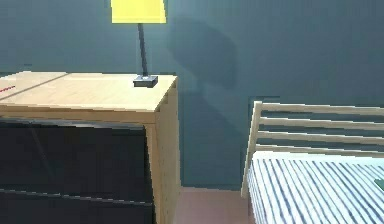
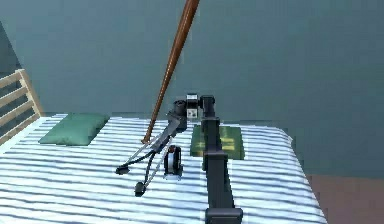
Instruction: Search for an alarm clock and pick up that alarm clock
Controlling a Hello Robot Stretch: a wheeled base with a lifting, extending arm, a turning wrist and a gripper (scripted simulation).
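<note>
On bed (image 2: 60, 190), small dark round thing (image 2: 173, 162), possibly the alarm clock, is noted just beside tool (image 2: 133, 180), toward arm side view's right; whether tool holds anything cannot be told

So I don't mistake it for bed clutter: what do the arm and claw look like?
The arm is a dark square bar, with two small white squares bearing black marks. The claw has a dark body and two thin fingers.
</note>
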